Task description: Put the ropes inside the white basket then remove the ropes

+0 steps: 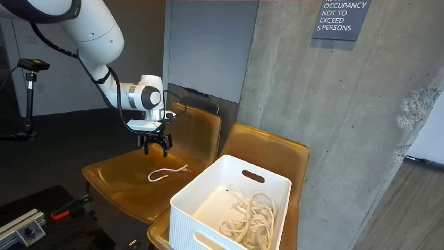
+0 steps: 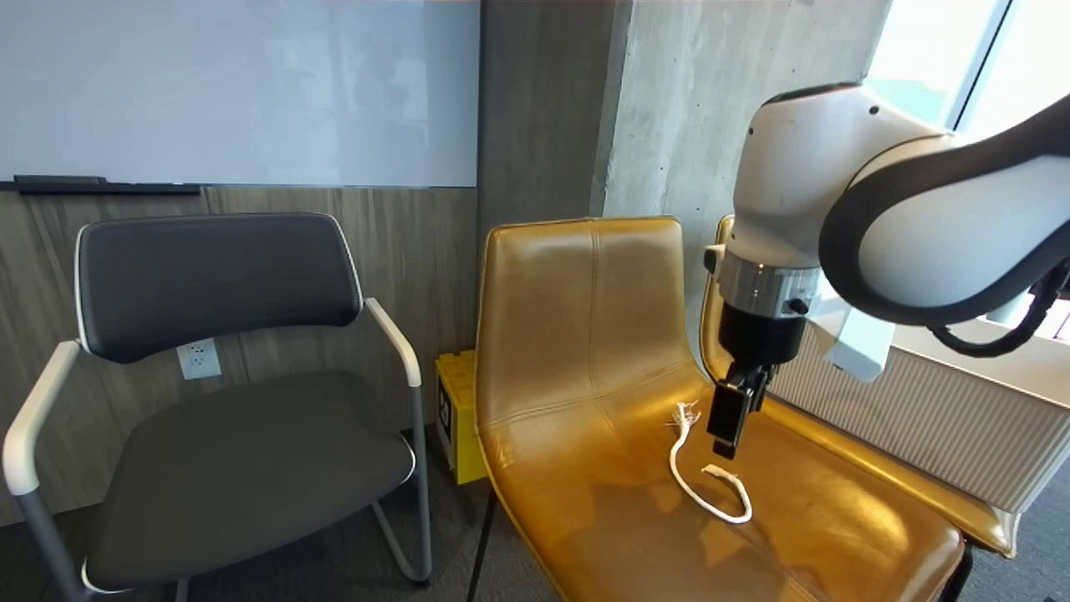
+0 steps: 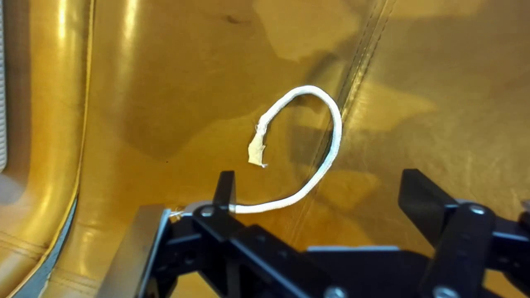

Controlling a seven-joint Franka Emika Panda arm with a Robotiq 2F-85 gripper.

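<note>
On a concrete wall (image 1: 340,104), one blue-gray sign (image 1: 341,19) reads, in white capitals, "OCCUPANCY NOT TO EXCEED 5 PERSONS"; the line above is cut off at the top edge. One large white basket (image 1: 183,224), ribbed outside and with two oblong handle slots showing, sits on a tan chair (image 1: 272,143). Inside it lies a loose tangle of cream ropes (image 1: 248,217), gathered toward one end; the loops overlap too much for the cords to be counted. A second tan chair (image 1: 119,177) stands just beside, and on its seat lies one short white rope (image 3: 337,132), curled like a hook, frayed at one end and pale yellow at the other. Over that seat reaches one white robot arm (image 1: 97,43), its gripper (image 1: 156,152) pointing down above the short rope and apart from it, the two fingers (image 3: 422,203) spread wide. In the wrist view, one finger hides part of the rope near its frayed end. In an exterior view there are also one dark gray chair (image 2: 242,468) with two pale armrests, one wall outlet (image 2: 199,359) and one yellow box (image 2: 471,418), its black patch (image 2: 445,415) too small to read.
</note>
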